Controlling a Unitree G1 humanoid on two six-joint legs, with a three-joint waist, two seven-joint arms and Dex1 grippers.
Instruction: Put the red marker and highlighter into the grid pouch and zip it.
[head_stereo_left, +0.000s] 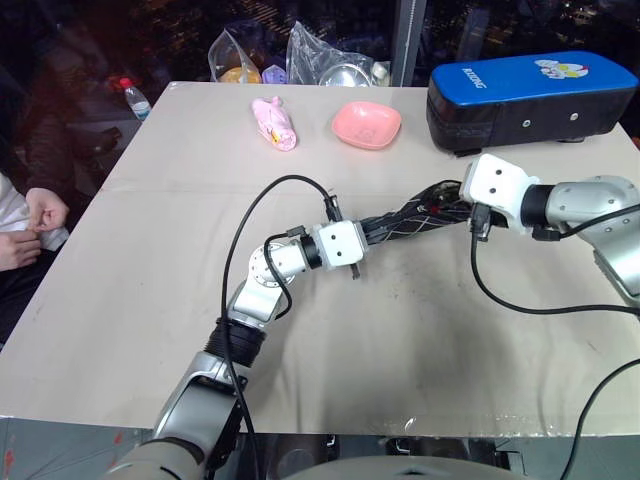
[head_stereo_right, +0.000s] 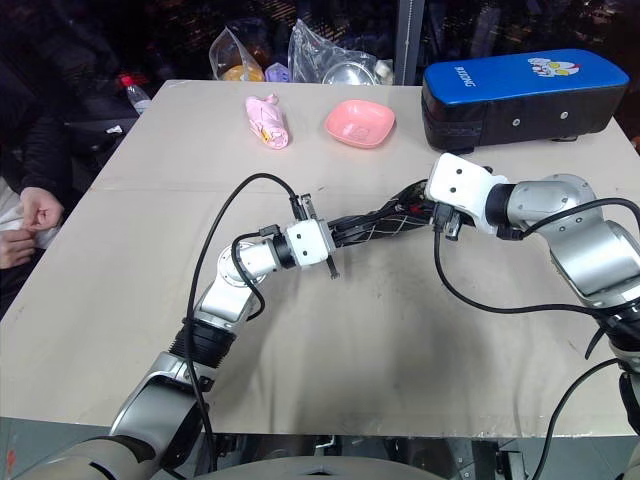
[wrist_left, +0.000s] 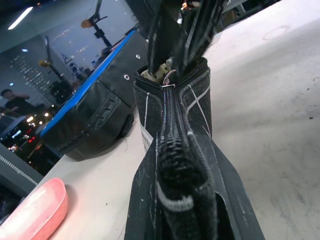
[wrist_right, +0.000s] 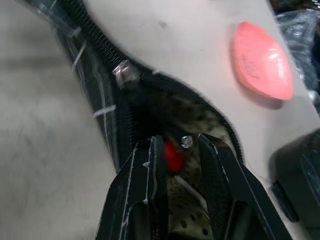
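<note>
The grid pouch (head_stereo_left: 410, 218) hangs lifted above the table between my two grippers. My left gripper (head_stereo_left: 372, 232) is shut on its closed end, the bunched fabric pinched between the fingers (wrist_left: 150, 200). The zipper slider (wrist_left: 167, 82) sits partway along, and beyond it the mouth gapes, showing speckled lining (wrist_right: 200, 115). My right gripper (wrist_right: 175, 142) is at that open mouth with its fingers a little apart. A red end of the red marker (wrist_right: 172, 156) shows inside the pouch, in the gap between them. The highlighter is hidden.
A big blue-and-black case (head_stereo_left: 530, 95) stands at the back right, close behind the right hand. A pink dish (head_stereo_left: 366, 124) and a pink soft object (head_stereo_left: 274, 122) lie at the back, with plastic bags (head_stereo_left: 330, 65) beyond. A person's hands (head_stereo_left: 30, 225) rest at the left edge.
</note>
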